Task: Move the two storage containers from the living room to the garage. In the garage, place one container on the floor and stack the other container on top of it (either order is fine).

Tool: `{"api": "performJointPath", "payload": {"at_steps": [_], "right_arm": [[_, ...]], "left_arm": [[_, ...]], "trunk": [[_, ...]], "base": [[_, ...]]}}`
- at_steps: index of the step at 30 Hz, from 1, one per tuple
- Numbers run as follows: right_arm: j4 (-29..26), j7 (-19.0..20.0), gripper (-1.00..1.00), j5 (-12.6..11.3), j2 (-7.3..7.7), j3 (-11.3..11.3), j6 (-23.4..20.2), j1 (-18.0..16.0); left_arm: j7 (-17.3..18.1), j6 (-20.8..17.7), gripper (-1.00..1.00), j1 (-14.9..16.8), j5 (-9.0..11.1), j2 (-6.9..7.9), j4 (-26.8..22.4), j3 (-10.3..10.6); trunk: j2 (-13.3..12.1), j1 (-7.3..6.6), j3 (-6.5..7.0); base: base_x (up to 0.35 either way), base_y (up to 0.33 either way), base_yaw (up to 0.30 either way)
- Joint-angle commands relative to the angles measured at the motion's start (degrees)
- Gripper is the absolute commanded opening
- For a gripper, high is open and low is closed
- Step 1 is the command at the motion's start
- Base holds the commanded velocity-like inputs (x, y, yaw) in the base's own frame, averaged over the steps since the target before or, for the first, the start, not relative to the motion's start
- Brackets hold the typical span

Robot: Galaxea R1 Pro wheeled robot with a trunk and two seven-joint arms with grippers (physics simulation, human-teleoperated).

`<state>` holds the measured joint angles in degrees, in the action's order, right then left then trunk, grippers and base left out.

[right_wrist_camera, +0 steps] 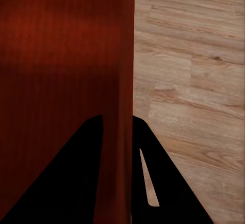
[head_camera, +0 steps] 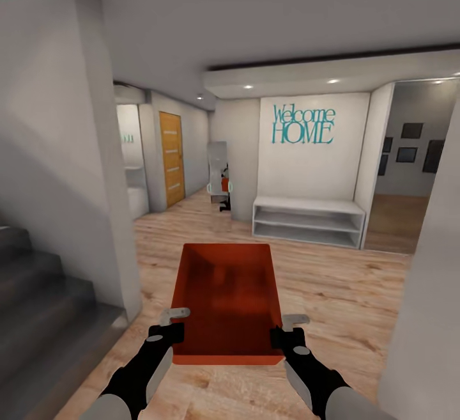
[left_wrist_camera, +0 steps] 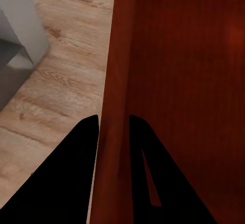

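At 7 o'clock in the head view the left gripper (head_camera: 167,332) was clamped on the left wall of the storage container (head_camera: 227,298), one finger inside and one outside in the left wrist view (left_wrist_camera: 113,124), its fingertips plainly visible on either side of that wall. The open red-orange container was held centrally at 6 o'clock above the light wood-plank floor (head_camera: 345,292), its underside hidden and its interior empty. At 5 o'clock the right gripper (head_camera: 287,335) was clenched on the right wall (right_wrist_camera: 117,121); beyond, right of centre, stood a white bench (head_camera: 308,220) below a teal "Welcome HOME" sign (head_camera: 303,124), while grey stairs (head_camera: 38,305) at 8 o'clock were cut off by the frame edge.
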<state>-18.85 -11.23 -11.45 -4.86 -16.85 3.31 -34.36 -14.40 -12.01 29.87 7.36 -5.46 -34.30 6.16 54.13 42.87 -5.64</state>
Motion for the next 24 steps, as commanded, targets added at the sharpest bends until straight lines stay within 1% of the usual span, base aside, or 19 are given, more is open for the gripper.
{"api": "performJointPath", "payload": {"at_steps": [1,24], "right_arm": [[-0.5,0.1,-1.00,-0.1,0.02,0.4,0.1,-0.1],[-0.4,0.1,-1.00,-0.1,0.02,0.4,0.1,-0.1]], "left_arm": [[-2.6,-0.5,-1.00,0.0,-0.1,2.39,-0.1,-2.5],[-2.6,-0.5,-1.00,0.0,-0.1,2.39,-0.1,-2.5]], "trunk": [[0.1,0.04,-0.09],[0.1,0.04,-0.09]], "base": [[0.326,0.000,0.000],[0.326,0.000,0.000]]}}
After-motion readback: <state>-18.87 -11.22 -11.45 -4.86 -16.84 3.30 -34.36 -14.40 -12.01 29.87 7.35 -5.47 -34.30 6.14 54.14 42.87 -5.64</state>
